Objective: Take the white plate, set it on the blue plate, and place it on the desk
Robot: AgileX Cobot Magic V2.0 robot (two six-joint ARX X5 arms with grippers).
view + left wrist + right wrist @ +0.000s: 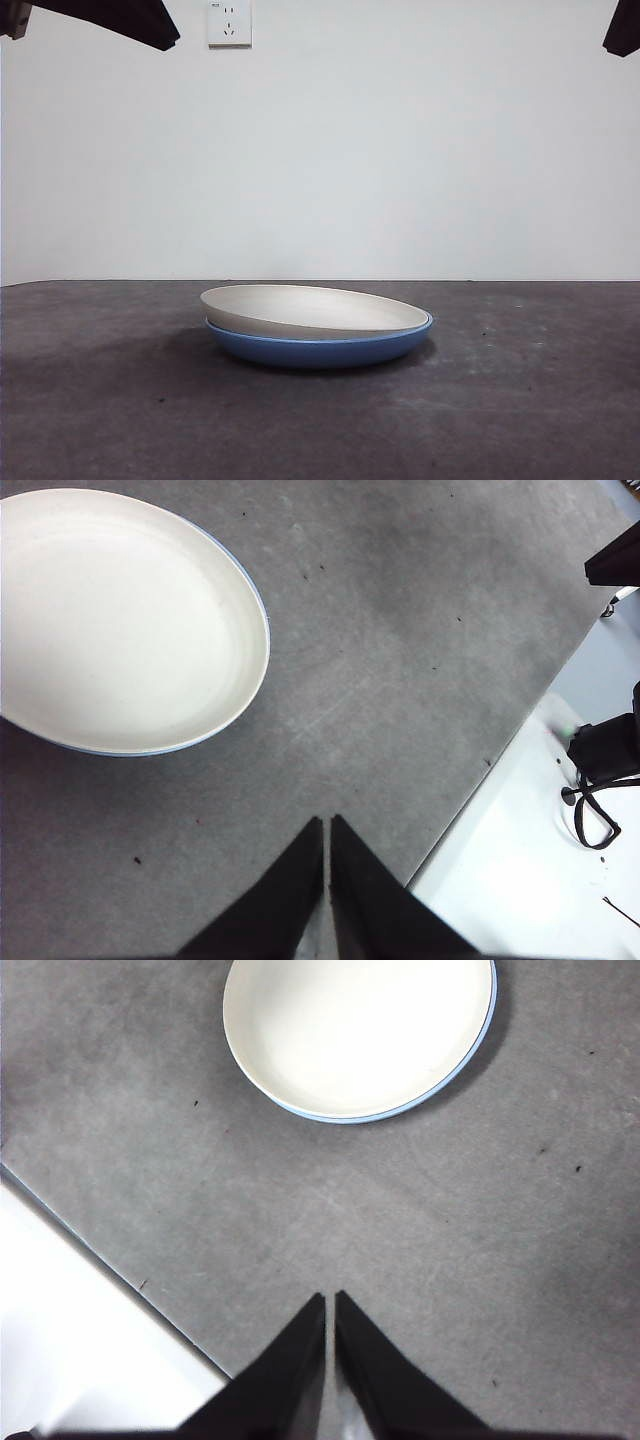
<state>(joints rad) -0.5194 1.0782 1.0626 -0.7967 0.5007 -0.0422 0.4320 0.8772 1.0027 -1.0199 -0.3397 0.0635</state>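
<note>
1. The white plate (310, 308) sits tilted inside the blue plate (320, 348), mid-bench (520, 420).
2. The left gripper (327, 820) and right gripper (330, 1296) hang above the bench, jaws narrowed together, holding nothing.

From the front we look level and close across the desk (120, 420), while both wrist cameras look down from high, sharing the stacked plates (360, 1030).

Even, soft light fills all three views. A faint shadow spreads on the desk (120, 400) around the blue plate (320, 350). The white plate (360, 1030) looks nearly washed out in the wrist views. Near jaws appear dark, slightly soft.
</note>
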